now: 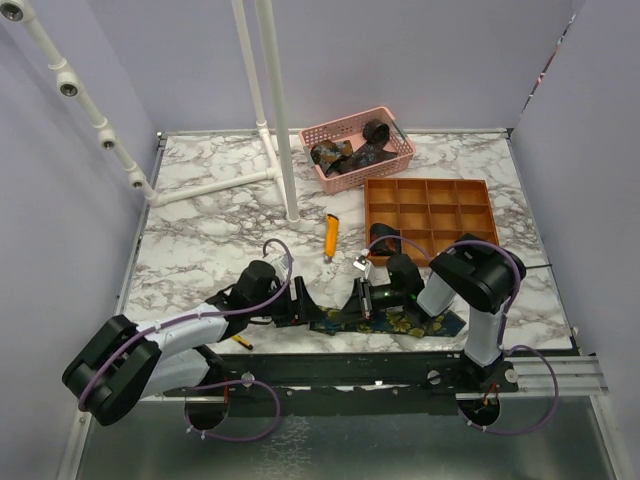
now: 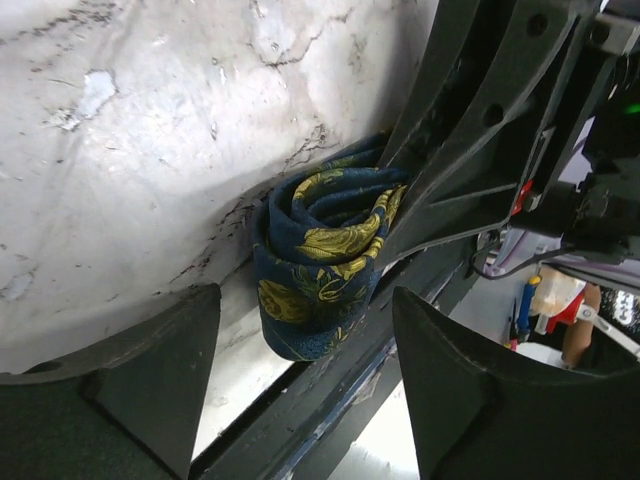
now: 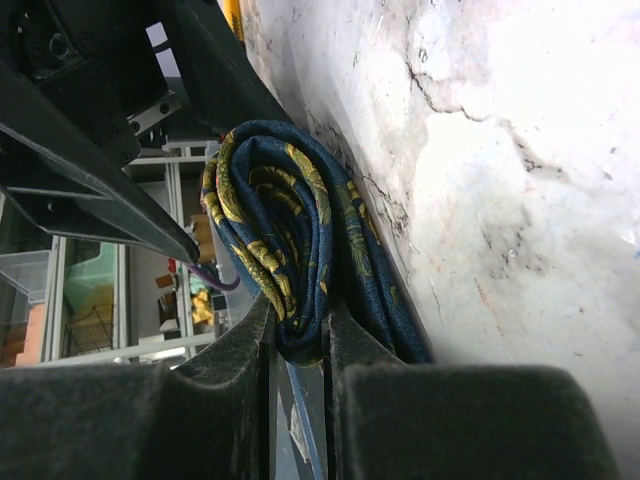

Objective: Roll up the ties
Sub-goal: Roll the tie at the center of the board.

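- Right claw (image 3: 298, 345) clenches the tie coil (image 3: 285, 230) by its edge, at 6 o'clock on the bench (image 1: 200, 220).
- Left claw (image 2: 300, 310) hangs released, spread before the coil.
- Best: close left across all layers before right lets go, so nothing unwinds.

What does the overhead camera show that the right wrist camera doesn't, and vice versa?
Only overhead: the pink plastic basket of dark rolled fabric and the orange compartment tray. Only right wrist: the right gripper clamping the wound end of the navy tie with yellow floral print. Both: that tie and the white marble table.
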`<move>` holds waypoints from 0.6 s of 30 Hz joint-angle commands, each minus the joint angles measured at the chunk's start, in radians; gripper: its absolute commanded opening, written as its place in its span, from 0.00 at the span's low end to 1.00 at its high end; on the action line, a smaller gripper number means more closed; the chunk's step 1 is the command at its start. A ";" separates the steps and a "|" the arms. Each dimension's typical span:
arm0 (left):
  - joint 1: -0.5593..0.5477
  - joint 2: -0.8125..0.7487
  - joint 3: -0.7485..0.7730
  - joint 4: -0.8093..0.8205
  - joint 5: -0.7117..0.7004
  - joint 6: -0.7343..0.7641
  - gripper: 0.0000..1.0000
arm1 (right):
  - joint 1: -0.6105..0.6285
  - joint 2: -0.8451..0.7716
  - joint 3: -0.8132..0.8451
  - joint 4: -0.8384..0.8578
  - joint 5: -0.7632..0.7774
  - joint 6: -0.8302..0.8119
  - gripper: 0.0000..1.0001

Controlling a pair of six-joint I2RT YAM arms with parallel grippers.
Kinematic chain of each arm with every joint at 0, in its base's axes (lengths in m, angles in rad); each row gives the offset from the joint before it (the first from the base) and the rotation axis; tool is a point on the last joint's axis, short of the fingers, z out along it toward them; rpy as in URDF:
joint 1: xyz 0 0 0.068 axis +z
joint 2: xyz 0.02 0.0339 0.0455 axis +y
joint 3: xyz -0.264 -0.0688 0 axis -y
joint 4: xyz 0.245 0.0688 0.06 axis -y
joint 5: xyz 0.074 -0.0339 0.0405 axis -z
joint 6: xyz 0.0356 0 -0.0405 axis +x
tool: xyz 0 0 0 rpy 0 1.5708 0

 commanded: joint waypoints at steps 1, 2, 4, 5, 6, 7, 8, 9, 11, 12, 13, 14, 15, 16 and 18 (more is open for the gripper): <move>-0.022 0.008 0.018 -0.007 -0.009 0.030 0.68 | -0.012 0.052 -0.034 -0.051 -0.008 -0.041 0.06; -0.021 0.016 0.017 0.002 -0.007 0.029 0.65 | -0.013 0.053 -0.034 -0.048 -0.010 -0.041 0.06; -0.021 0.034 0.015 0.031 0.001 0.026 0.60 | -0.013 0.054 -0.034 -0.046 -0.012 -0.043 0.06; -0.023 0.045 0.016 0.040 0.002 0.025 0.60 | -0.013 0.053 -0.033 -0.047 -0.014 -0.042 0.06; -0.024 0.055 0.019 0.049 0.008 0.026 0.60 | -0.012 0.055 -0.031 -0.048 -0.014 -0.043 0.06; -0.028 0.065 0.026 0.054 0.013 0.032 0.62 | -0.013 0.055 -0.030 -0.048 -0.014 -0.043 0.06; -0.033 0.073 0.031 0.055 0.013 0.039 0.66 | -0.012 0.057 -0.028 -0.047 -0.015 -0.043 0.06; -0.037 0.081 0.033 0.056 0.009 0.040 0.68 | -0.013 0.059 -0.026 -0.047 -0.017 -0.043 0.06; -0.045 0.099 0.037 0.060 0.009 0.047 0.69 | -0.013 0.062 -0.024 -0.041 -0.018 -0.039 0.06; -0.047 0.108 0.036 0.065 0.008 0.048 0.69 | -0.012 0.063 -0.023 -0.042 -0.019 -0.039 0.06; -0.050 0.115 0.033 0.079 0.007 0.045 0.67 | -0.013 0.063 -0.022 -0.041 -0.020 -0.038 0.06; -0.051 0.120 0.028 0.092 0.010 0.041 0.63 | -0.013 0.064 -0.021 -0.040 -0.020 -0.036 0.06; -0.052 0.124 0.026 0.102 0.015 0.037 0.59 | -0.013 0.064 -0.021 -0.040 -0.021 -0.037 0.06; -0.055 0.126 0.025 0.105 0.017 0.037 0.54 | -0.013 0.064 -0.021 -0.042 -0.022 -0.037 0.05; -0.063 0.117 0.025 0.109 0.021 0.035 0.45 | -0.013 0.066 -0.019 -0.044 -0.020 -0.037 0.05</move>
